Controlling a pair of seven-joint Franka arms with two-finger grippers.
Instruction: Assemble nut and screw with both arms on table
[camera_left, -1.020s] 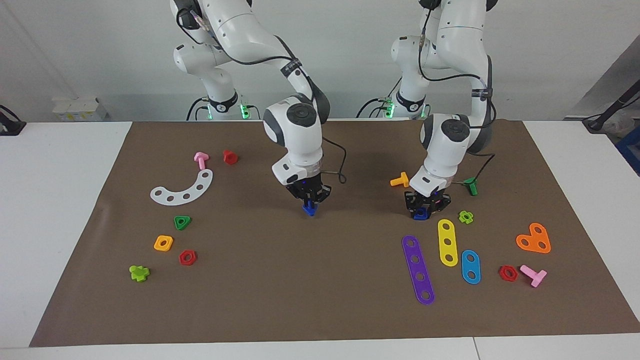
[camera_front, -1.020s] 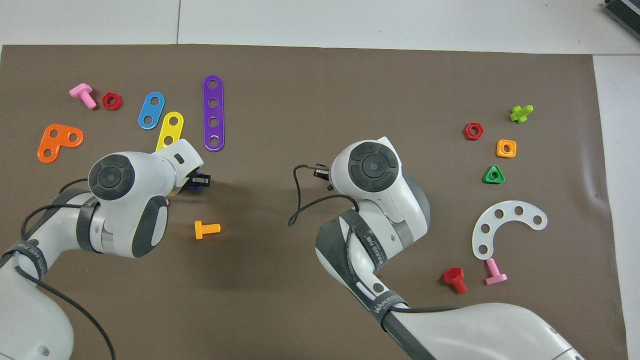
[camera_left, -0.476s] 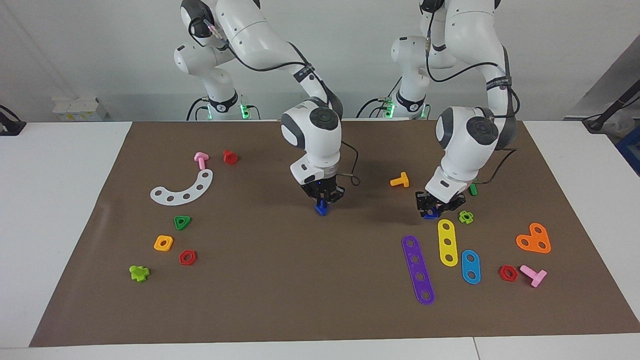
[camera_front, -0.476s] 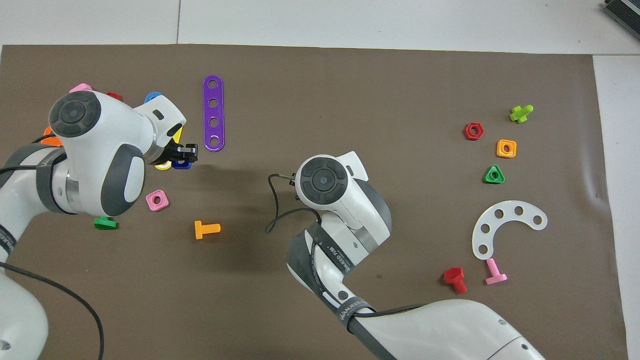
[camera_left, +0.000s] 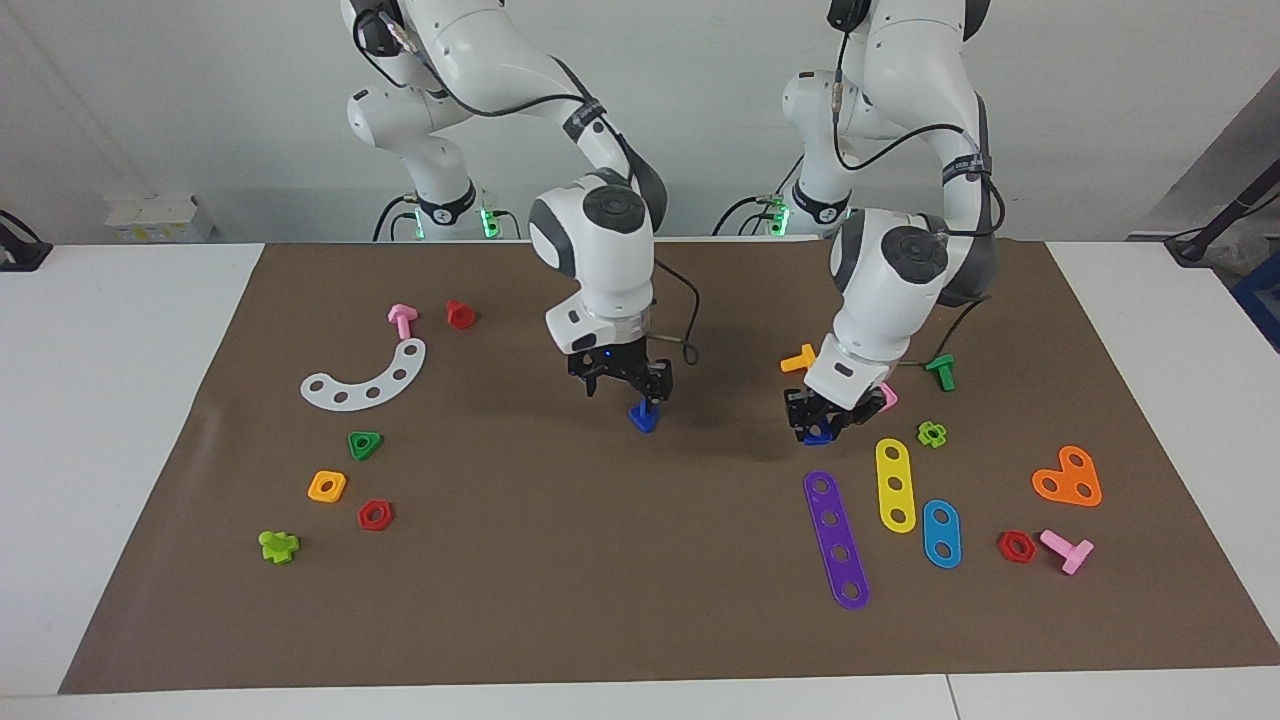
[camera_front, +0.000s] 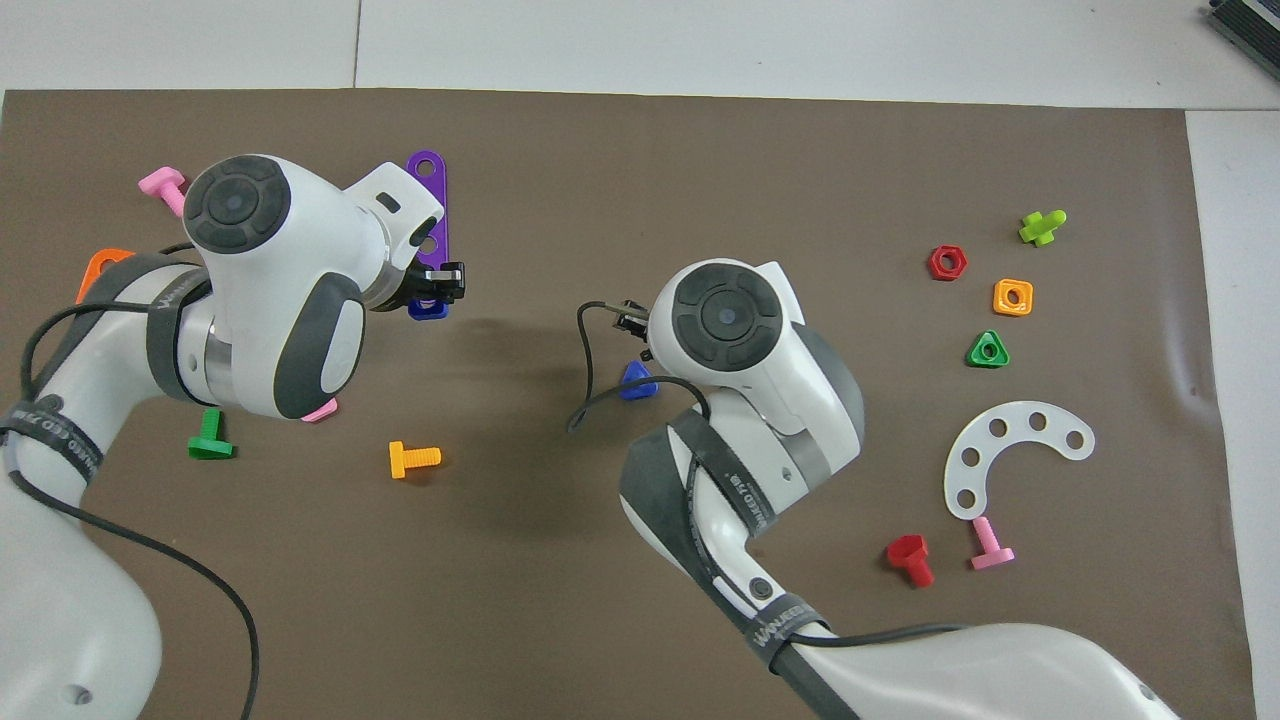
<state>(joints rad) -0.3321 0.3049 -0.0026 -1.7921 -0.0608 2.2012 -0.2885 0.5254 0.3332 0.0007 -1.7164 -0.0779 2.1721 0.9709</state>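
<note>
The blue screw (camera_left: 643, 416) stands on its triangular head on the brown mat (camera_left: 600, 580) near the table's middle, and also shows as the screw (camera_front: 635, 382) in the overhead view. My right gripper (camera_left: 622, 380) hangs just above it, open, one fingertip close over the shaft. My left gripper (camera_left: 822, 422) is shut on the blue nut (camera_left: 818, 437) and holds it slightly above the mat, beside the near end of the purple strip (camera_left: 836, 540). From overhead the nut (camera_front: 428, 309) peeks out under the left gripper (camera_front: 440, 288).
Around the left gripper lie an orange bolt (camera_left: 799, 360), a pink nut (camera_left: 887, 398), a green bolt (camera_left: 941, 372), and yellow (camera_left: 895, 485) and blue (camera_left: 941, 533) strips. Toward the right arm's end lie a white curved strip (camera_left: 366, 378) and several small nuts.
My right gripper has opened and let go of the screw, which now rests on the mat. The left gripper, still holding the nut, has risen and shifted toward the purple strip.
</note>
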